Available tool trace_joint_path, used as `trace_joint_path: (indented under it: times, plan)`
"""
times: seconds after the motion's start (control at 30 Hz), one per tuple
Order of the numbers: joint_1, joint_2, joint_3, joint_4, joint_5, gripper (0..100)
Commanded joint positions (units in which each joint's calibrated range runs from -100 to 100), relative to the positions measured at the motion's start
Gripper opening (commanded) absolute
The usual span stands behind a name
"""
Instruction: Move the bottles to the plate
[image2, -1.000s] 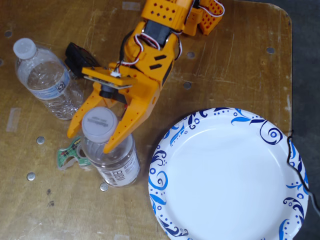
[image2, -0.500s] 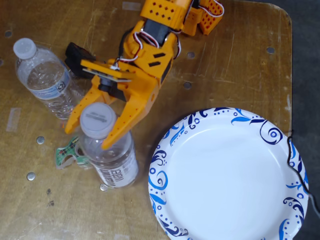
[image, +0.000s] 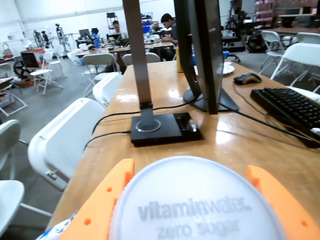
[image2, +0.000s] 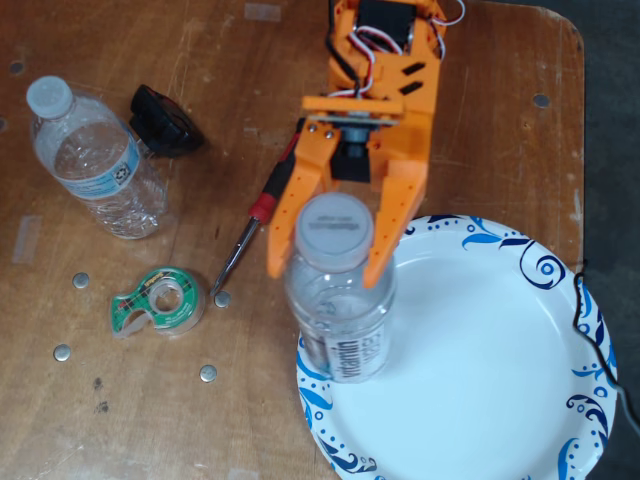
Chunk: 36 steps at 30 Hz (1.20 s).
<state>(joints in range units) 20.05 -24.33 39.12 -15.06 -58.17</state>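
Note:
In the fixed view my orange gripper (image2: 330, 268) is shut on a clear bottle (image2: 340, 320) just under its white cap (image2: 337, 228). That bottle hangs upright over the left rim of the white, blue-patterned plate (image2: 480, 350); whether its base touches the plate I cannot tell. A second bottle (image2: 95, 160) with a blue-printed label stands on the wooden table at the far left, well away from the gripper. The wrist view shows the held cap (image: 195, 210), printed "vitaminwater zero sugar", between my two orange fingers (image: 100, 210).
A green tape dispenser (image2: 160, 300), a red-handled screwdriver (image2: 250, 235) and a small black object (image2: 160, 120) lie left of the plate. The table's edge (image2: 580, 150) runs down the right side. The wrist view looks across a desk with a monitor stand (image: 205, 55) and keyboard (image: 292, 107).
The arm has swung right, carrying the held bottle from beside the tape dispenser to the plate's left rim. The screwdriver, hidden under the arm before, now shows.

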Motion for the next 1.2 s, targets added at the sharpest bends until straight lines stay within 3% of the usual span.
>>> trace_joint_path:
  times: [0.0, 0.23, 0.87, 1.17]
  plan:
    - [-3.8, -5.9, -4.0, 4.9, -0.7, 18]
    - [-11.6, -9.7, -4.1, 10.4, -0.3, 18]
    - [-24.3, -3.7, -3.1, 9.4, 2.6, 17]
    - [-26.4, 4.9, -2.2, -1.8, 2.9, 17]
